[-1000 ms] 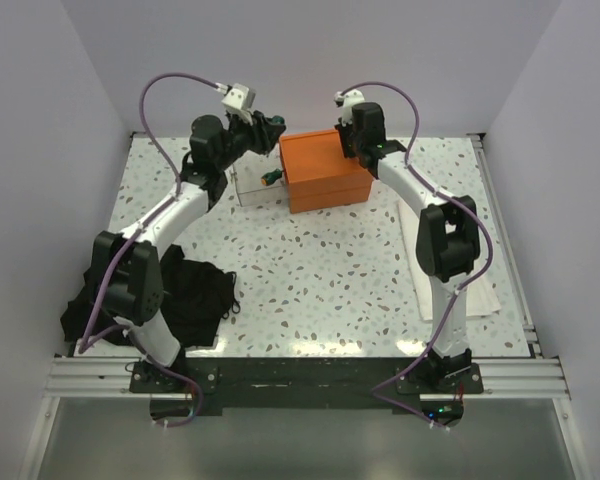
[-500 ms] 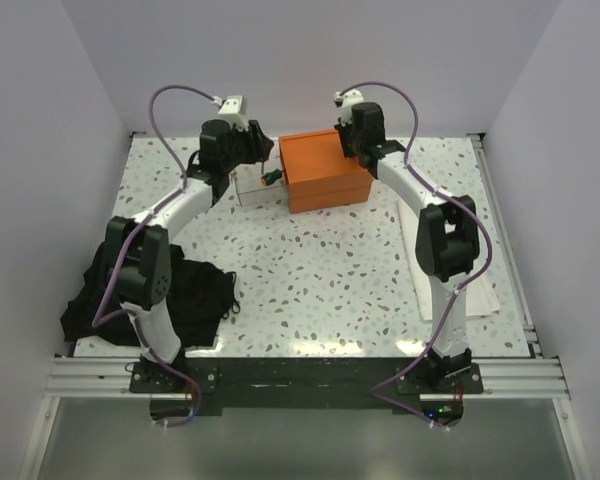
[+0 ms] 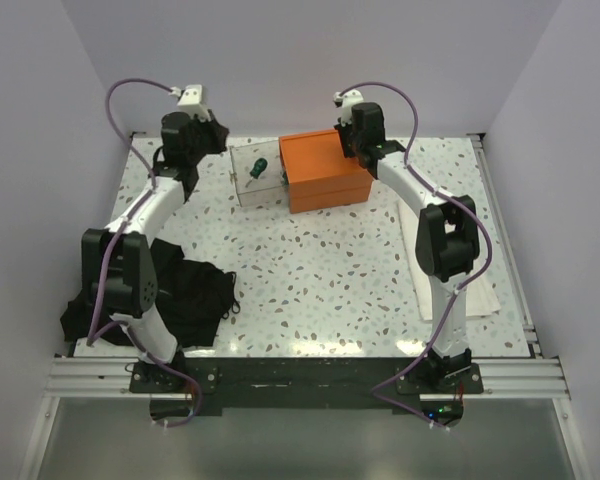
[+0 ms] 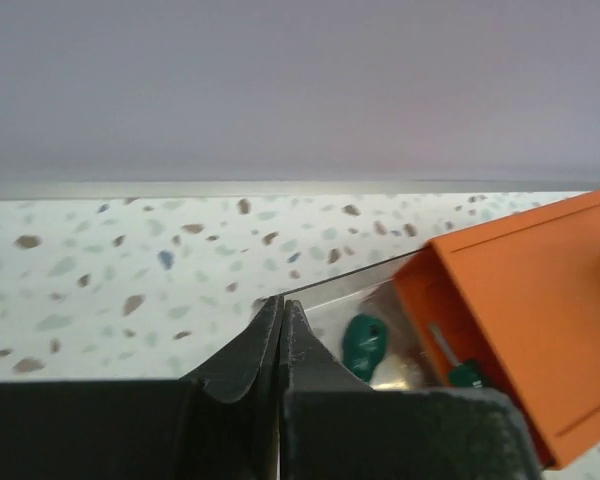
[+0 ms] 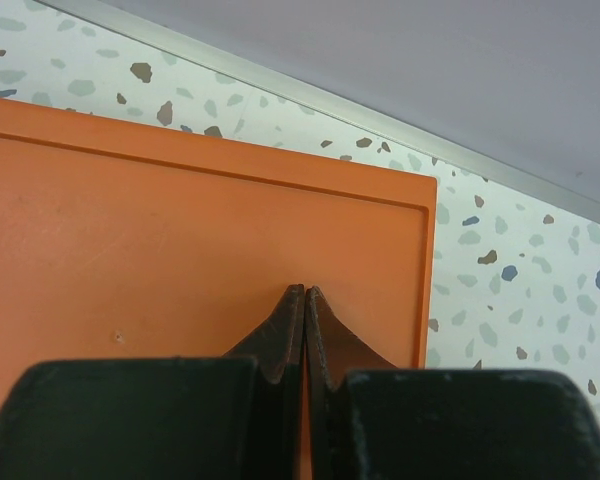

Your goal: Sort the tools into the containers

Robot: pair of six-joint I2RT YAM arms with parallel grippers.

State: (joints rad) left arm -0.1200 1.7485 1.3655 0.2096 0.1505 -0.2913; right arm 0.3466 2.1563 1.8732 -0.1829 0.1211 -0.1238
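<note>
Our left end effector (image 4: pixel 282 312) has its jaws pressed together with nothing between them. It hangs over the far-left part of the counter (image 3: pixel 320 270), just beside the clear plastic bin (image 3: pixel 242 192) and not over it. Our right end effector (image 5: pixel 305 296) is likewise closed and empty, its tips over the flat top of the orange box (image 3: pixel 325 170); we cannot tell whether they touch it.

In the bin lies a green-handled screwdriver (image 3: pixel 258 166), and the left wrist view shows a second green handle (image 4: pixel 467 373) low against the box wall. The bin is the box's own drawer, pulled out of its left side. We see no other tools in the open. A black cloth (image 3: pixel 195 295) is heaped near our left base, and we cannot tell what it covers.

The main risk, as we judge it, is the right arm. If it bears down or drags sideways, the box could shift, and its open drawer with it, spilling what is sorted. On the left, a swing back toward the near edge could clip the bin's rim.
</note>
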